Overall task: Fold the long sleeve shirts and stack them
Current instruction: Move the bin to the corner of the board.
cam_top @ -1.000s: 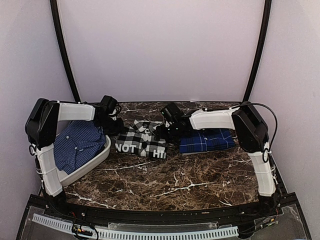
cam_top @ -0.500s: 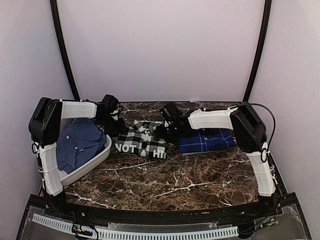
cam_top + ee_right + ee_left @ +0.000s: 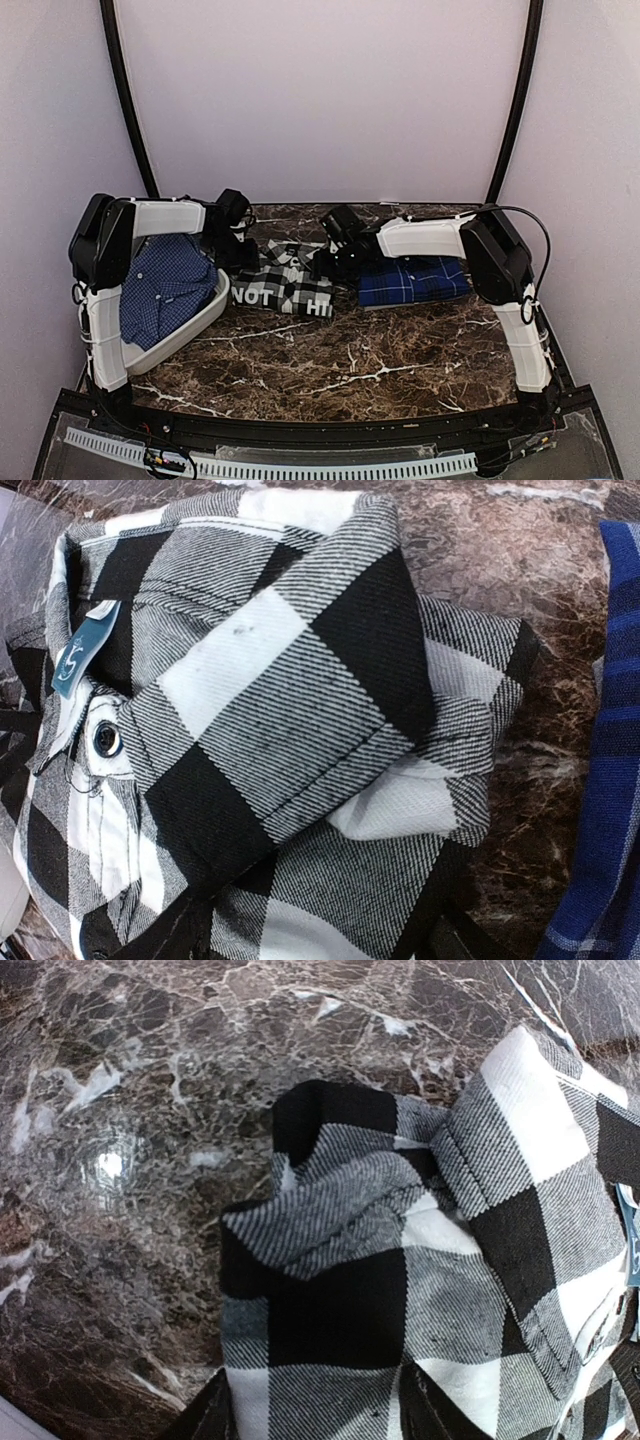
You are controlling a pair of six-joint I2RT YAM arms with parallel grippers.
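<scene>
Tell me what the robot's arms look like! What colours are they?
The left arm and right arm both have smooth white tube-shaped sections joined by chunky black joints. The left pincer and right pincer are black. A thin black cable loops over the right arm's elbow.
</scene>
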